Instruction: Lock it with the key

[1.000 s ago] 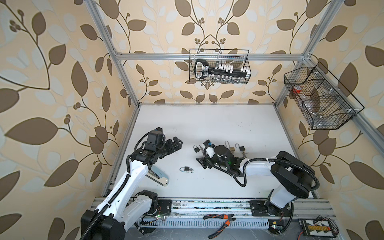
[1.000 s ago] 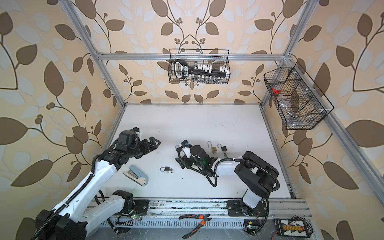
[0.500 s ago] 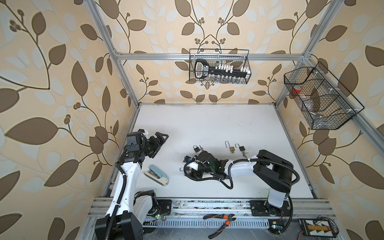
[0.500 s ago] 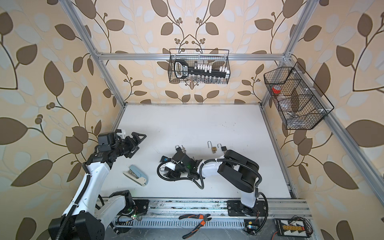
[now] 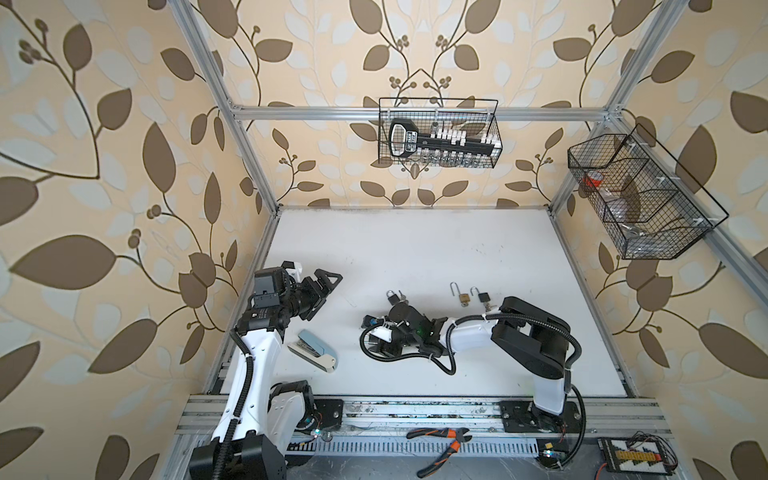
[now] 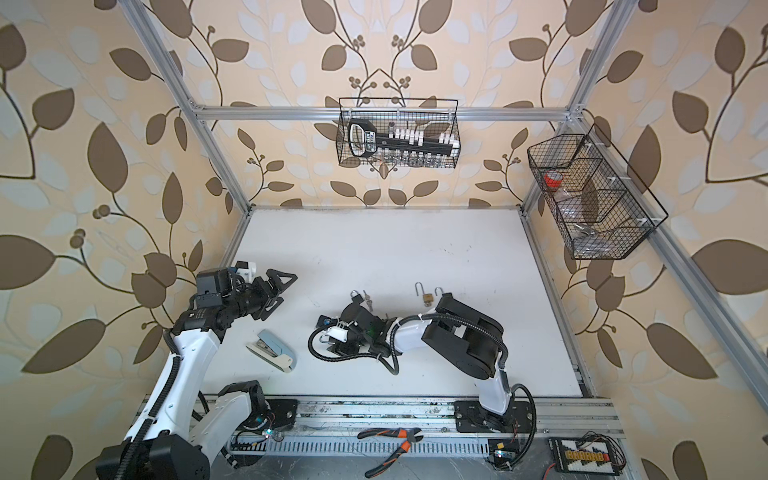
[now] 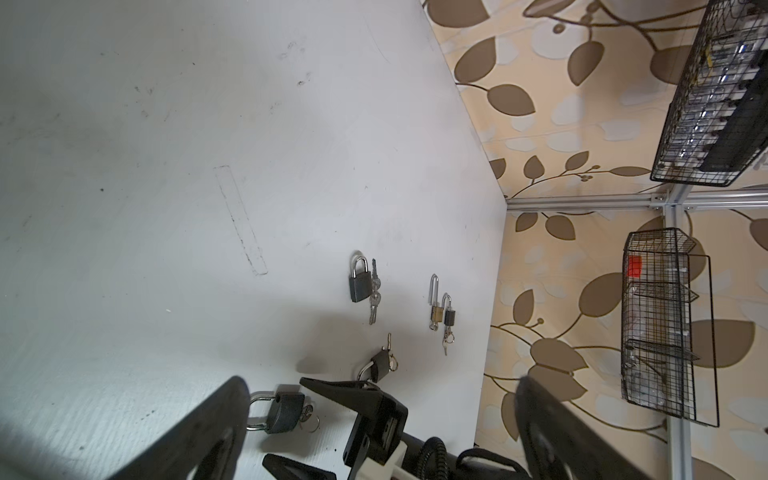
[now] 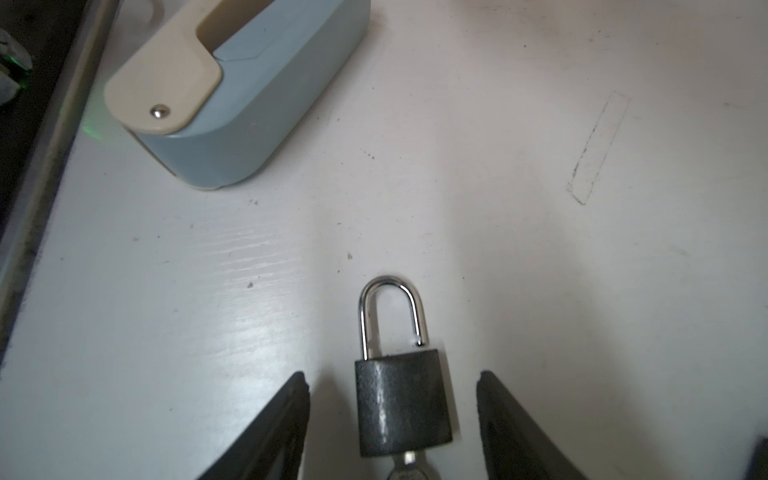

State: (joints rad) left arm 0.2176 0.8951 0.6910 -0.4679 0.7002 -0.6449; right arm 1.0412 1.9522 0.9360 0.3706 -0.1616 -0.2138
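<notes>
- Back-wall wire basket [image 5: 384, 158]: holds a black key-shaped rack [image 5: 405, 137] carrying white blocks.
- Side-wall wire basket [image 5: 665, 245]: three compartments. There is a red item [image 6: 553, 179] in the one nearest the back wall. The others hold clear items that cannot be identified.
- Padlock [image 8: 402, 409]: dark grey body and chrome shackle. One shackle leg is seated; the other ends just above the body. A key [image 8: 409, 461] is inserted in the base. The padlock lies flat on the white table [image 5: 415, 249], near the blue-grey stapler [image 8: 232, 95].
- Right gripper [image 8: 391, 375]: jaws partly spread, one on each side of the padlock body with a gap on both sides. Nothing is gripped.
- Left gripper [image 5: 325, 291]: jaws fully spread and empty, near the table's left edge.
</notes>
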